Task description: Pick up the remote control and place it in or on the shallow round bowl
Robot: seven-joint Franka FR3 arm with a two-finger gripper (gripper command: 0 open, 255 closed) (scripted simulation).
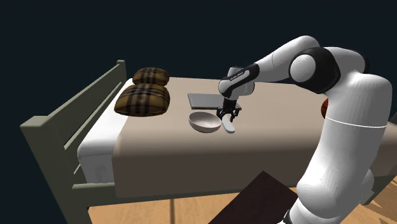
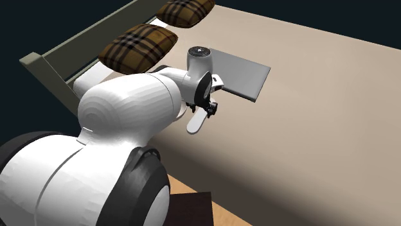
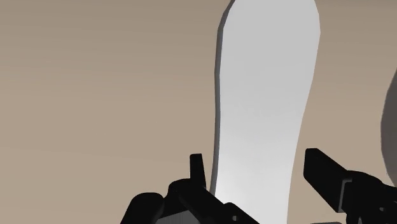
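On a bed (image 1: 273,143) with a beige cover, we are looking across from the shoulder view's left. A grey-green bed frame (image 1: 70,105) is standing at the edge, and two brown plaid pillows (image 1: 143,100) are lying close to it, one behind the other. Further right, a flat grey slab (image 1: 203,100) is resting on the cover, and in front of it a shallow white bowl (image 1: 203,121) is sitting upright. The remote control (image 1: 228,126), drawn plain white, is lying flat on the cover just beside the bowl, on its right. We are not able to tell whether the two are touching. The black gripper (image 1: 229,116) is hanging directly over the remote control, pointing down. In the wrist view we are seeing its fingers (image 3: 197,170) standing apart, one along each long edge of the remote control and neither visibly pressing on it. The hand is spread a little wider than the remote control and is clasping nothing. The white arm (image 1: 343,127) is reaching in from the shoulder view's right, above the dark stand (image 1: 257,200) and a wooden floor (image 1: 159,213).
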